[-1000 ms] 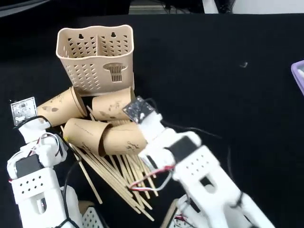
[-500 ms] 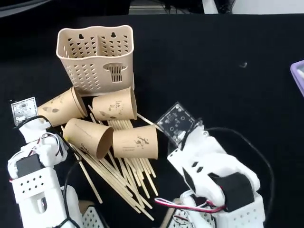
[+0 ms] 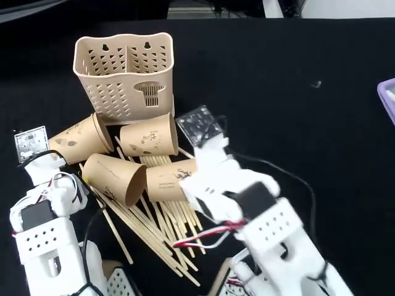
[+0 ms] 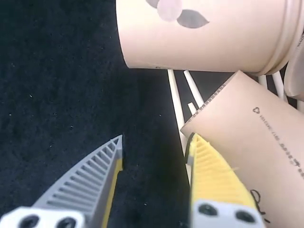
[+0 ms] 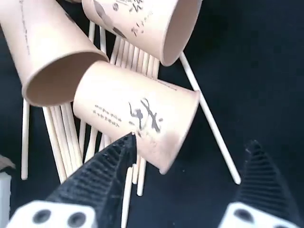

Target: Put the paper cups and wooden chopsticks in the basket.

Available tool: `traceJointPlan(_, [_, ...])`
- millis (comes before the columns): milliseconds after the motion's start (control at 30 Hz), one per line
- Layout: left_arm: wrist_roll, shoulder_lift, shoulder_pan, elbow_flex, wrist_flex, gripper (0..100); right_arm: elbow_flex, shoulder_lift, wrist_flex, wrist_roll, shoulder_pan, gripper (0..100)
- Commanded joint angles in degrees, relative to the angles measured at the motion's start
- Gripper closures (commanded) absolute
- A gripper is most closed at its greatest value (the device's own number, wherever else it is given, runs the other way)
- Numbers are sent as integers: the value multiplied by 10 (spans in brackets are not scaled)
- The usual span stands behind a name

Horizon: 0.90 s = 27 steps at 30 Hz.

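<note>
One basket (image 3: 123,71) stands upright at 11 o'clock on the table (image 3: 296,123). The pile outside suggests nothing has gone in yet. Four cups (image 3: 148,135) lie on their sides at 6 o'clock from it. They sit on and around the chopsticks (image 3: 162,231), which fan toward 5 o'clock.

Likely step: the right gripper (image 5: 191,139) takes the target cup (image 3: 165,182), whose rim faces 3 o'clock.
- Its jaws are wide apart and hold nothing.
- One finger is over the cup wall; the other is well past the rim, over bare table, so it isn't straddling the cup.
- It should shift toward the cup's base until the wall sits between both fingers.
- It should grip mid-wall and close softly, since paper crushes.
- A low finger could pinch a stick underneath, and the cup next to it is touching and may roll.

The left gripper (image 4: 156,137) is also open and holds nothing, at the pile's 9 o'clock edge. One finger is touching or just beside the side cup (image 4: 247,137); can't tell which.

Views:
- The high view gives the basket-to-pile layout and the cup count.
- The right wrist view gives the finger-to-cup offset, which the arm's body covers from above.
- The left wrist view shows sticks running under the cups at that edge.
</note>
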<state>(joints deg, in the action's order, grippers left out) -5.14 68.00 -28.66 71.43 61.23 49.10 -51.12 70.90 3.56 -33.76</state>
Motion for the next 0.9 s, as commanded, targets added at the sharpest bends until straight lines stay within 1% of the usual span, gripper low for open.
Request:
traceJointPlan(0, [7, 4, -2, -7, -6, 777, -7, 63, -30, 27, -17, 650])
traceJointPlan(233, [7, 4, -2, -7, -8, 777, 9, 90, -35, 23, -26, 649])
traceJointPlan(500, [7, 4, -2, -6, -8, 777, 94, 104, -146, 23, -103, 652])
traceJointPlan(700, [5, 4, -2, 2, -9, 777, 102, 103, -150, 22, -107, 658])
traceJointPlan(800, [6, 4, -2, 2, -9, 777, 97, 101, -137, 19, -98, 736])
traceJointPlan(867, [6, 4, -2, 2, -9, 777, 95, 85, -133, -8, -86, 815])
